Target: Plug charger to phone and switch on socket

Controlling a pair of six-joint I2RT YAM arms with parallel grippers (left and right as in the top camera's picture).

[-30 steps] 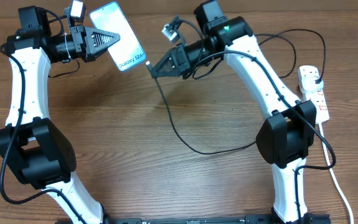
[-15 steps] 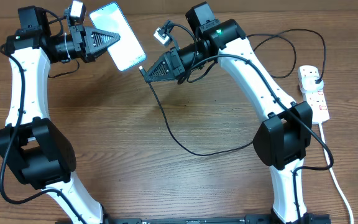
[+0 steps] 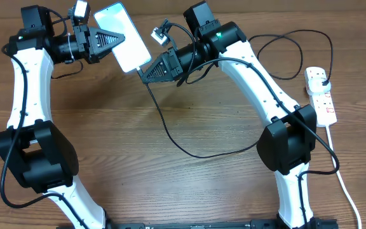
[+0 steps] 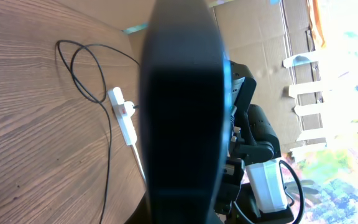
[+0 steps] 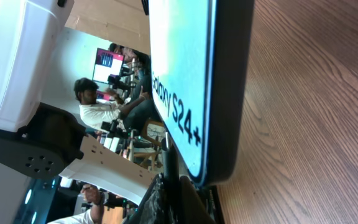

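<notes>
Upper left: your left fingers (image 3: 107, 38) clamp the phone (image 3: 129, 53); your right fingers (image 3: 152, 71) grip the charger (image 3: 170, 130) tip at its lower edge.

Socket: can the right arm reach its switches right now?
Probably not yet. The right gripper is holding the charger at the phone, far from the socket. Only loose cable lies between, so the way looks free once it lets go.

Wooden table (image 3: 138, 165); cardboard wall (image 4: 253, 25) behind; seated man (image 5: 96, 112), pink-lit monitor (image 5: 107, 60) in background.
</notes>
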